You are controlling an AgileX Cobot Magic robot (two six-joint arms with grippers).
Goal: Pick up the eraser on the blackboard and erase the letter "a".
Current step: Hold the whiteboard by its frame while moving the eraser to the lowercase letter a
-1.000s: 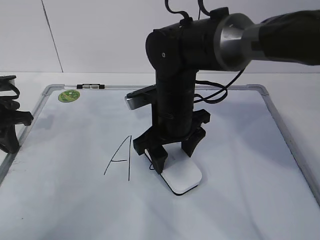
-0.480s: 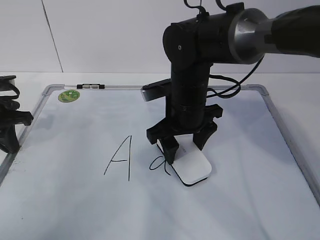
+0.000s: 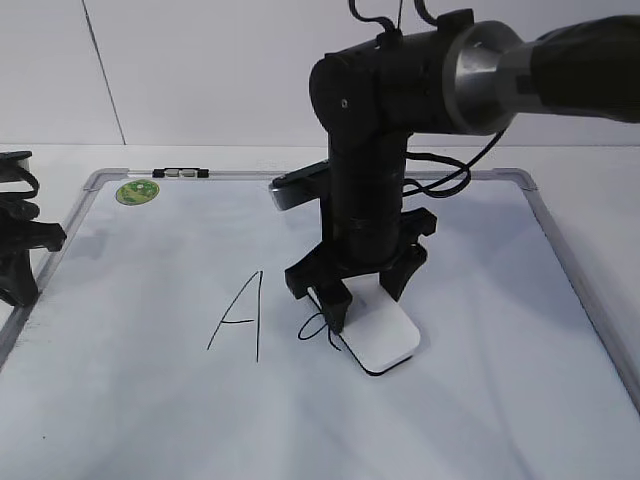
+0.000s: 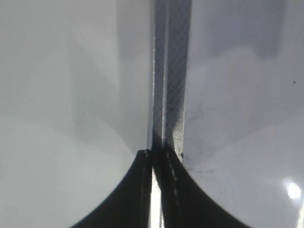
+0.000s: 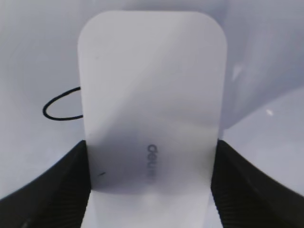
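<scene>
The white eraser (image 3: 382,337) lies flat on the blackboard (image 3: 150,400), a white board with a silver frame. My right gripper (image 3: 365,290) is shut on the eraser, fingers on its two long sides; in the right wrist view the eraser (image 5: 152,95) fills the middle between the jaws (image 5: 151,183). The small letter "a" (image 3: 318,328) sits just left of the eraser, partly covered by it; its loop shows in the right wrist view (image 5: 61,107). A taller capital "A" (image 3: 240,315) stands further left. My left gripper (image 4: 156,156) is shut and empty over the board's frame (image 4: 168,71).
A round green sticker (image 3: 137,191) and a small black-silver clip (image 3: 181,173) sit at the board's top left corner. The left arm (image 3: 20,240) rests at the board's left edge. The right arm's body reaches in from the upper right.
My right gripper slid the eraser right, uncovering the "a", then moved back slightly left so the eraser again touches the letter. The left arm has not moved.
</scene>
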